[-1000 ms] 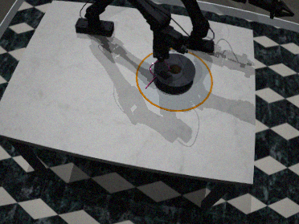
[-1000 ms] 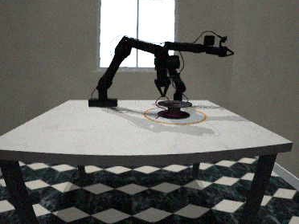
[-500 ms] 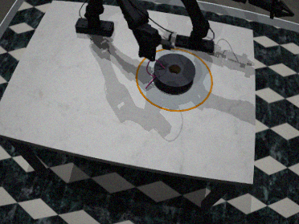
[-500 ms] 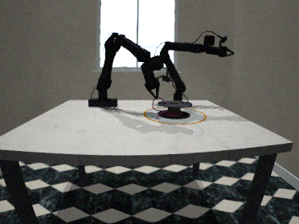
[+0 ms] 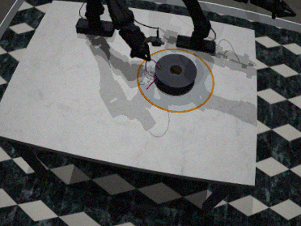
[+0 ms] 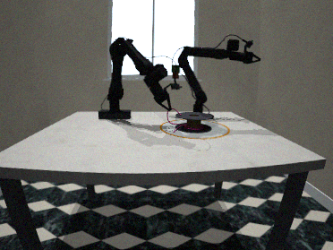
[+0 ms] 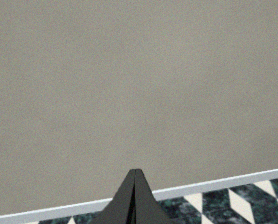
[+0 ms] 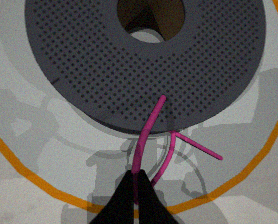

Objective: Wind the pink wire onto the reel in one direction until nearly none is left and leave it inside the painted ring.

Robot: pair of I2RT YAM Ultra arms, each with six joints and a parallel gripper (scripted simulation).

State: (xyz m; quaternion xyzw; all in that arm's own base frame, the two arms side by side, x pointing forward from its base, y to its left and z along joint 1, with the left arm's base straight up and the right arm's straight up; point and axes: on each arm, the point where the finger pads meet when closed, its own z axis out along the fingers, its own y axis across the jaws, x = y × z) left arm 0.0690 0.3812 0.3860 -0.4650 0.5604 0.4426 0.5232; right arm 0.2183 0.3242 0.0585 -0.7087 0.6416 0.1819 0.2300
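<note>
The pink, thin, smooth wire (image 5: pixel 150 84) (image 6: pixel 167 117) (image 8: pixel 145 131) seems partly wound: in the exterior view some pink shows low around the brown core (image 6: pixel 193 123), but I cannot count the turns. What is left outside is a loose curve beside the reel, with one tip lifted over the upper flange and another short straight piece sticking out near its edge; I judge this remainder is probably still longer than the flange's radius, so winding is not finished. The dark grey reel with round, dotted flanges (image 5: pixel 184 78) (image 6: pixel 203 116) (image 8: pixel 200 70) lies flat, and it looks fully inside the painted orange ring (image 5: pixel 214 82) (image 6: pixel 229 131) (image 8: pixel 20 168) on the pale, faintly veined table (image 5: pixel 61 106) (image 6: pixel 89 149). The right gripper (image 5: pixel 147 58) (image 6: pixel 170 109) (image 8: pixel 135 178) is closed narrowly on the wire, near the reel's side. The left gripper (image 5: pixel 294 14) (image 6: pixel 259 59) (image 7: pixel 136 177) is closed with nothing in it, well apart from the work. The next move should probably carry the wire around the core in the same direction; the bent piece by the flange could catch there or fold double.
</note>
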